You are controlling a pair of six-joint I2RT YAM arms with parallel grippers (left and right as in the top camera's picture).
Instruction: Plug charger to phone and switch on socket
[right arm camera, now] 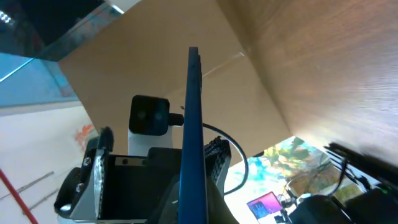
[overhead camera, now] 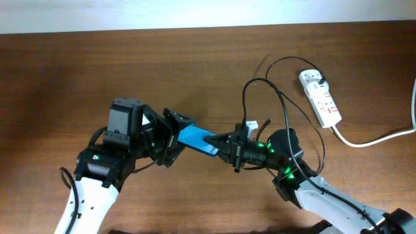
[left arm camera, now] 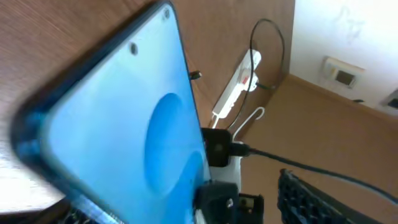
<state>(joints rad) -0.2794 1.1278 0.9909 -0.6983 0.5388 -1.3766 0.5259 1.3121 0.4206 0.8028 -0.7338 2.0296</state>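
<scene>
We've got the slim blue-screen phone [overhead camera: 197,138] pinched tight in our right gripper [overhead camera: 222,143]. The left gripper [overhead camera: 175,138] isn't actually gripping it. Can't tell if the thin black charger cable [overhead camera: 289,59] is plugged in, and the white power strip [overhead camera: 320,97] by the table's far-right corner isn't flipped yet, we reckon.

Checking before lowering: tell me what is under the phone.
Only wooden table shows around the phone, held at its end by the right gripper. The patch directly beneath is covered, so unseen.

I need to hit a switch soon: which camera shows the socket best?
Overhead. The socket lies whole and unblocked at the table's far right, red marks on top, white cord trailing off. The left wrist view shows it only small and slanted behind the phone. The right wrist view does not show it.
</scene>
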